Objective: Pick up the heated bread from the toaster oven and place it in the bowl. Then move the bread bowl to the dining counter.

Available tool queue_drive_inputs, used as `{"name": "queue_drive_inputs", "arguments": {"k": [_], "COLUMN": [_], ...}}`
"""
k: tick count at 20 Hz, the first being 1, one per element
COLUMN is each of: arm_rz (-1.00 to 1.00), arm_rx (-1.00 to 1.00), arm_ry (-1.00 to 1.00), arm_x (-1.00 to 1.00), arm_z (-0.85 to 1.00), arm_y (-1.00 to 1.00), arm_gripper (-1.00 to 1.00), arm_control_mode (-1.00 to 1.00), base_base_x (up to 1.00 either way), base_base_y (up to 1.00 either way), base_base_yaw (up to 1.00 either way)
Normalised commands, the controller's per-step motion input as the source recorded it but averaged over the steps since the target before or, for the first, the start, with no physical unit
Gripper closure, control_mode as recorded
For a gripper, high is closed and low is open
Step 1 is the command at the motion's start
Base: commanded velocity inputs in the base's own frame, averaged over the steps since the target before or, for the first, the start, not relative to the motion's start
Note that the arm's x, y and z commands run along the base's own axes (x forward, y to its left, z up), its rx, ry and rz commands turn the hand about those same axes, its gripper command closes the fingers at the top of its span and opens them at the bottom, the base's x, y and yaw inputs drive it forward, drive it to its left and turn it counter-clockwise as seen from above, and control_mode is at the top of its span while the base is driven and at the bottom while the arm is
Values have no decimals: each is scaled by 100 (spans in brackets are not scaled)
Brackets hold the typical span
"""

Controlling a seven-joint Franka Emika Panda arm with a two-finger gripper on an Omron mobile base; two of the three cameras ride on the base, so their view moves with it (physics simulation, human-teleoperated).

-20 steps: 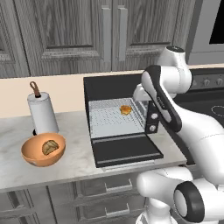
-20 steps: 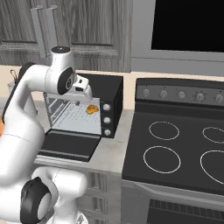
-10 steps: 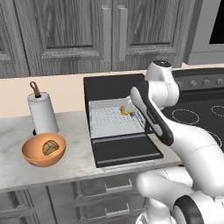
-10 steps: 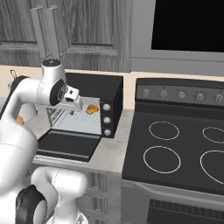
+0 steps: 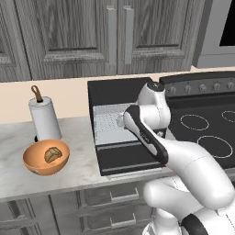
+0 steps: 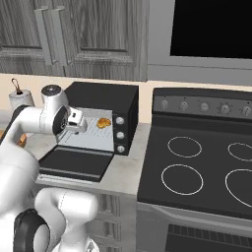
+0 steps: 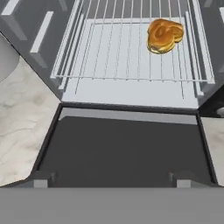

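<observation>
The heated bread (image 7: pixel 164 35), small and golden-orange, lies at the right rear of the wire rack inside the black toaster oven (image 6: pixel 104 100), whose drop-down door (image 7: pixel 122 148) lies flat and open. It also shows in the right base view as the bread (image 6: pixel 104 123). My gripper (image 6: pixel 82 126) hovers over the door just outside the oven's mouth, left of the bread and apart from it. Its fingertips (image 7: pixel 42 180) stand wide apart with nothing between them. The orange-brown bowl (image 5: pixel 32 163) sits on the counter left of the oven. The dining counter is out of view.
A duller tan bread piece (image 5: pixel 53 154) lies inside the bowl. A paper towel roll (image 5: pixel 44 120) stands just behind the bowl. The black stove (image 6: pixel 202 167) adjoins the oven on the right. Grey cabinets (image 5: pixel 110 36) hang above, and the counter's front edge (image 5: pixel 55 189) runs below the bowl.
The arm has folded and the hand has dropped lower and moved left, down to the oven's mouth. The bread and the bowl have not moved.
</observation>
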Motion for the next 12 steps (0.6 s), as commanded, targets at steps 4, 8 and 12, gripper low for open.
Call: {"name": "queue_drive_inputs", "arguments": {"k": [4, 8, 12], "arm_rz": [-4, -5, 0], "arm_rx": [0, 0, 0], "arm_ry": [-28, -24, -8], "arm_x": [31, 39, 36], "arm_z": [-37, -18, -17], "arm_y": [1, -1, 0], "arm_gripper": [-100, -100, -100], "arm_control_mode": [-100, -100, -100], "base_base_x": [0, 0, 0], "base_base_y": [0, 0, 0], "base_base_yaw": [0, 0, 0]}}
